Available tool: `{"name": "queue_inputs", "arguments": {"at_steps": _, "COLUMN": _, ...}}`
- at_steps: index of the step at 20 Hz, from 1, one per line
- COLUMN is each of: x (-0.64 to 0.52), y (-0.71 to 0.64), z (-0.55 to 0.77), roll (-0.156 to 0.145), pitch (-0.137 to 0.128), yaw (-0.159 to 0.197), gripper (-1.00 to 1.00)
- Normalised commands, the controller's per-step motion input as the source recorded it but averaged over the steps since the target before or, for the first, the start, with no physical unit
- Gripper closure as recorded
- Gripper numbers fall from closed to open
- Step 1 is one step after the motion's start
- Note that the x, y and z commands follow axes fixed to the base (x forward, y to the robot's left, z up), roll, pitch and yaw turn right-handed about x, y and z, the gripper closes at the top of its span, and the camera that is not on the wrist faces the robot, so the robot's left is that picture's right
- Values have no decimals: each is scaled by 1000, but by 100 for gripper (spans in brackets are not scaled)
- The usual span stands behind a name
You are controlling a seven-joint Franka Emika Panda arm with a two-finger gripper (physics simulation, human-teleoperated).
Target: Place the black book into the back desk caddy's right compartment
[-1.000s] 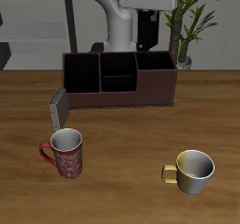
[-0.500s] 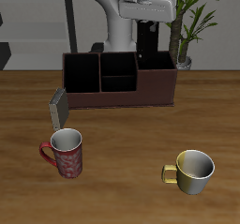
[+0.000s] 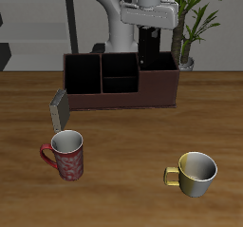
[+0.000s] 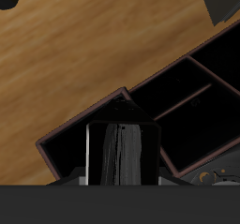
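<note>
My gripper [image 3: 150, 27] is shut on the black book [image 3: 149, 43], which hangs upright from the fingers. It is held over the back desk caddy [image 3: 121, 96], a long maroon-brown box, above its right compartment [image 3: 161, 64], the wide section nearest the potted plant. The book's lower edge is near that section's rim; I cannot tell whether it is inside. In the wrist view the black book [image 4: 122, 153] stands edge-on above the wide black-lined compartment [image 4: 80, 139], with the two narrower sections [image 4: 192, 87] beside it.
A grey book [image 3: 59, 107] leans by the caddy's other end. A red mug [image 3: 65, 155] and a yellow mug [image 3: 195, 172] stand nearer the table's front edge. The potted plant [image 3: 190, 22] stands close behind the caddy's wide end.
My gripper has come down with the black book, bringing it closer to the caddy's wide section. Nothing else has moved.
</note>
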Motion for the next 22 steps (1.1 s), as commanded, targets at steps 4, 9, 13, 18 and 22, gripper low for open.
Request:
{"name": "queue_inputs", "arguments": {"at_steps": 4, "x": -3, "y": 75, "z": -165, "roll": 15, "pitch": -3, "yaw": 12, "gripper": 100}}
{"name": "queue_inputs", "arguments": {"at_steps": 9, "x": -27, "y": 84, "z": -226, "roll": 23, "pitch": 20, "yaw": -8, "gripper": 100}}
{"name": "queue_inputs", "arguments": {"at_steps": 13, "x": -21, "y": 32, "z": -178, "roll": 15, "pitch": 3, "yaw": -1, "gripper": 100}}
{"name": "queue_inputs", "arguments": {"at_steps": 18, "x": 36, "y": -1, "z": -171, "roll": 8, "pitch": 22, "yaw": -6, "gripper": 100}}
{"name": "queue_inputs", "arguments": {"at_steps": 22, "x": -35, "y": 11, "z": -91, "roll": 5, "pitch": 4, "yaw": -8, "gripper": 100}}
